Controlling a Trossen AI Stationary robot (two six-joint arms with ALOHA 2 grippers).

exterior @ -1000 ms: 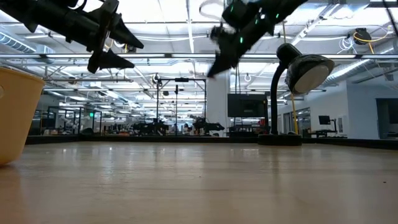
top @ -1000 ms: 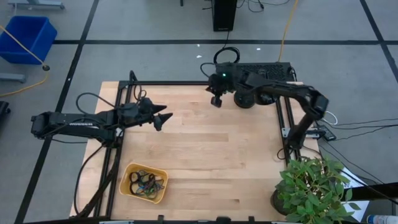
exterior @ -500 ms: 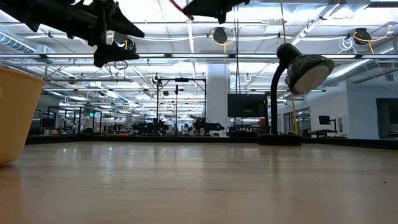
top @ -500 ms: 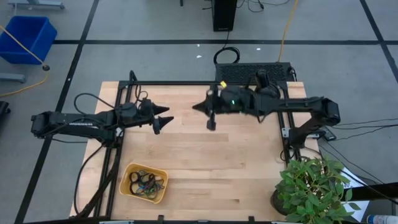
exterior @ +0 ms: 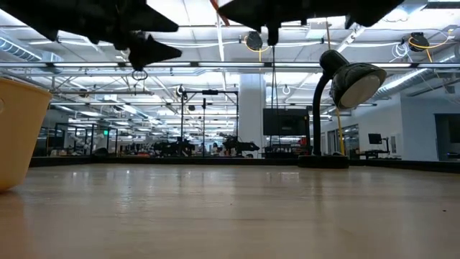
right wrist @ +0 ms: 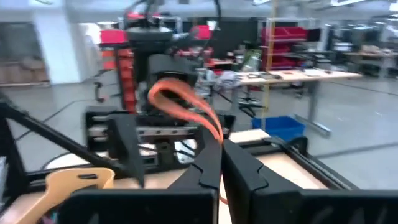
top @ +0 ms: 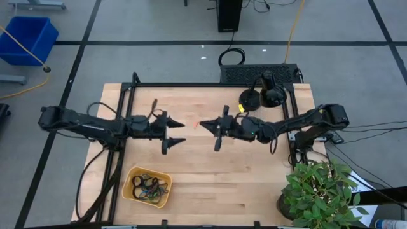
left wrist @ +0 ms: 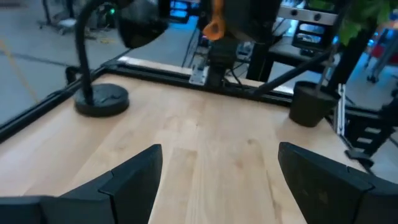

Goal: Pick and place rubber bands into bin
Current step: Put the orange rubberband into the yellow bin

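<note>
No readable text or labels

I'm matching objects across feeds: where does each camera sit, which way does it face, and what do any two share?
High: overhead, looking down; both arms, the left gripper open, the shallow orange-yellow plastic bin holding rubber bands.
Low: table height, facing the room; arms overhead, bin at left.
Left wrist: past its own fingers across the wooden table.
Right wrist: right gripper shut on an orange rubber band.
Shared: high and low both show the black desk lamp.

Bin (top: 147,186) on tabletop (top: 229,172) near-left corner, bands (top: 148,187) inside. Lamp (top: 261,95) at far-right edge. Plant (top: 318,191) off near-right corner. Both arms mid-tabletop.
</note>
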